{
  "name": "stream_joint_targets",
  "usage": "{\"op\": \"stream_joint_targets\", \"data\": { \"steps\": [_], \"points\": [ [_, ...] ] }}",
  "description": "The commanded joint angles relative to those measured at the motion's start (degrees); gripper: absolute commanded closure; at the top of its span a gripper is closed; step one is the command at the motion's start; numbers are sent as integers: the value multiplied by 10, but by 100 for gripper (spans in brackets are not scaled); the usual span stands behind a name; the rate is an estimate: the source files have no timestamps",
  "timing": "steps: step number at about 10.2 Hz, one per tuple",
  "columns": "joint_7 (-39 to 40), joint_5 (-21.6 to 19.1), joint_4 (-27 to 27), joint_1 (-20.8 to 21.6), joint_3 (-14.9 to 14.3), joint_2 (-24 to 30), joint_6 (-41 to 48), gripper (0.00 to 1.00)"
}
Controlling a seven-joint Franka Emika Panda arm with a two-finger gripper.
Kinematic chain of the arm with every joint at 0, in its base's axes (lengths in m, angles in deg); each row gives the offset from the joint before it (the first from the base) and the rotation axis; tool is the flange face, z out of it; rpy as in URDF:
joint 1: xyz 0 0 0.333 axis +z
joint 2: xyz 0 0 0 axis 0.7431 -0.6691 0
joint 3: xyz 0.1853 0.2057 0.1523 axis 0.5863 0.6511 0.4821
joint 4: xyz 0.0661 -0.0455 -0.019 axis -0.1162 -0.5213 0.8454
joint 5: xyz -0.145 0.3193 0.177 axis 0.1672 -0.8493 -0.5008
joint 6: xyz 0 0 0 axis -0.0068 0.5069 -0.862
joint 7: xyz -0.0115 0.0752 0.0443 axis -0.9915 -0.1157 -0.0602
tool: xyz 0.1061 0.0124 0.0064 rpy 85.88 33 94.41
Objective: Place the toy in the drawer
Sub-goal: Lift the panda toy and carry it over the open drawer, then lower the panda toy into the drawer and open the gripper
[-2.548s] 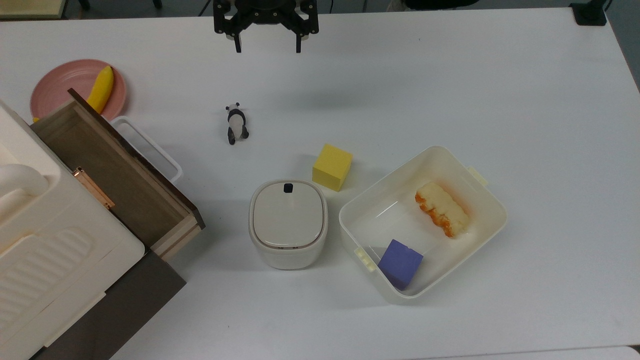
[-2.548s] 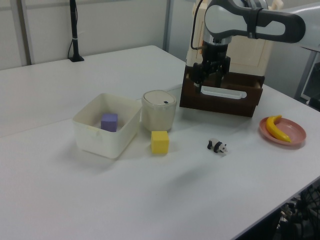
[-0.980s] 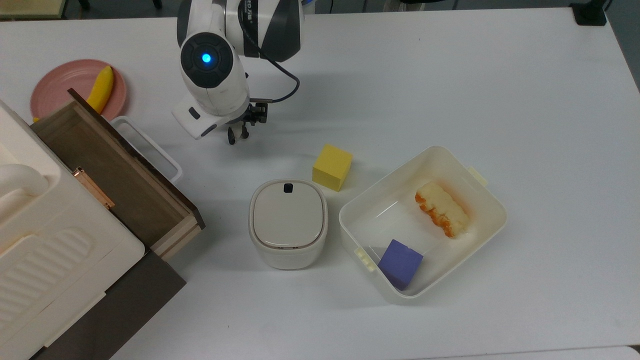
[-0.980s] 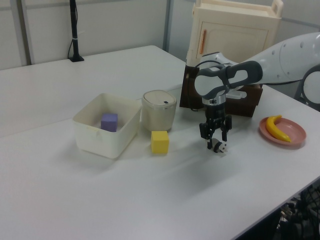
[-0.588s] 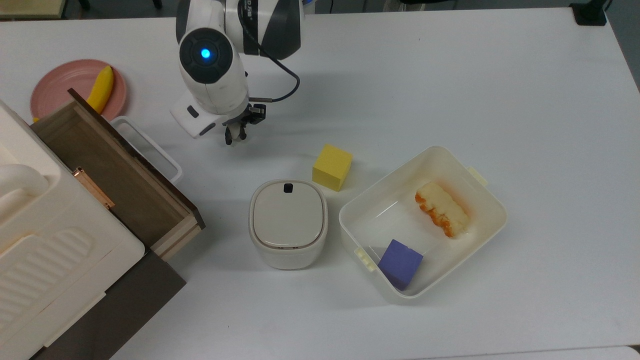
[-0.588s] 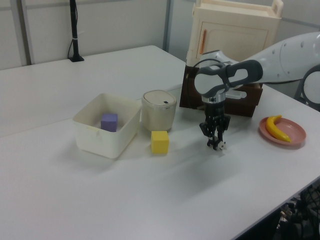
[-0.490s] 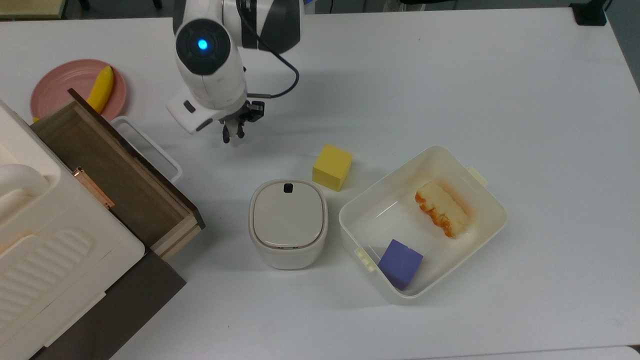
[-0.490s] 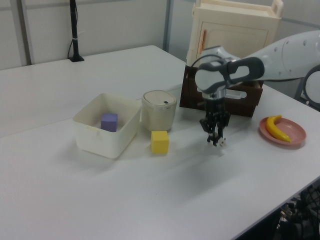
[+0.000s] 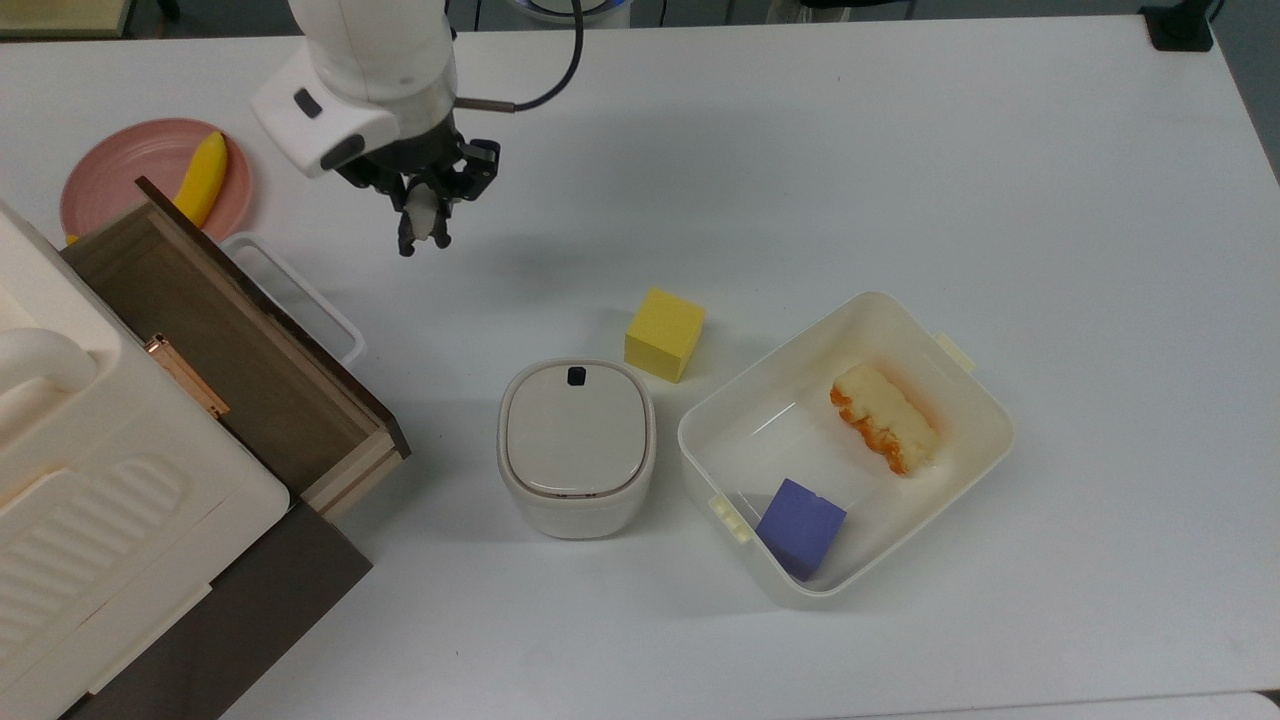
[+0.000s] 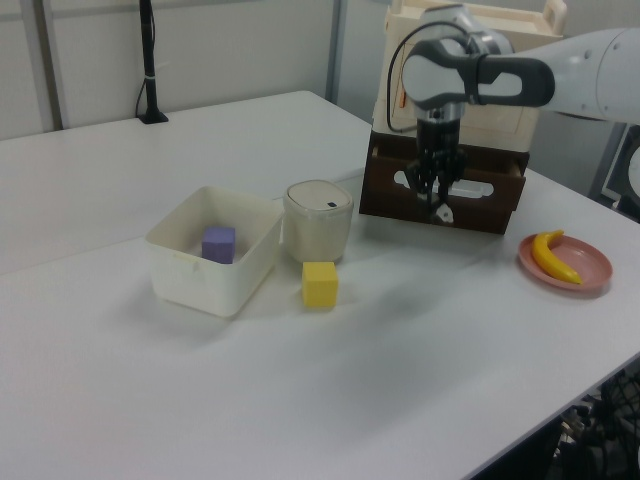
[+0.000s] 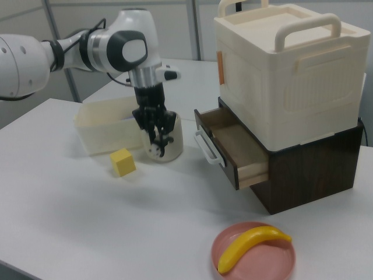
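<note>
The toy [image 9: 422, 214], a tiny black-and-white panda, hangs in the air with my gripper [image 9: 421, 230] shut on it. In the top view the gripper is right of the drawer's white loop handle [image 9: 300, 295] and well above the table. The brown wooden drawer [image 9: 230, 340] stands pulled open and looks bare inside. In the left view the gripper [image 10: 437, 205] and toy [image 10: 443, 213] hang in front of the drawer's dark front [image 10: 490, 195]. In the right view the toy [image 11: 162, 140] is held left of the open drawer [image 11: 233, 146].
A pink plate [image 9: 120, 170] with a banana [image 9: 203, 178] lies beside the drawer. A yellow cube [image 9: 665, 334], a lidded white pot [image 9: 577, 447] and a white tub [image 9: 1000, 425] holding a purple cube [image 9: 800, 527] and a bread piece [image 9: 884, 417] stand mid-table. The white cabinet [image 9: 80, 500] tops the drawer.
The gripper came down over the panda, shut on it and lifted it off the table. It has since carried it up and to the top view's left, toward the drawer.
</note>
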Motion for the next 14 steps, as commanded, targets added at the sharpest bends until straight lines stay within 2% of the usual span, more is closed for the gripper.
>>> {"op": "stream_joint_targets", "data": {
  "steps": [1, 3, 5, 7, 8, 9, 10, 11, 14],
  "points": [
    [19, 2, 53, -6, -24, -2, -71, 82],
    [23, 7, 50, -17, -34, -19, -201, 81],
    [68, 13, 48, -27, -47, -36, -269, 79],
    [87, 12, 47, -31, -54, -49, -328, 72],
    [85, 13, 47, -34, -54, -56, -338, 62],
    [85, 13, 47, -34, -54, -56, -338, 41],
    [84, 13, 47, -32, -54, -56, -338, 16],
    [80, 13, 46, -28, -53, -54, -337, 8],
    [32, 12, 33, 5, -49, -40, -310, 6]
  ]
}}
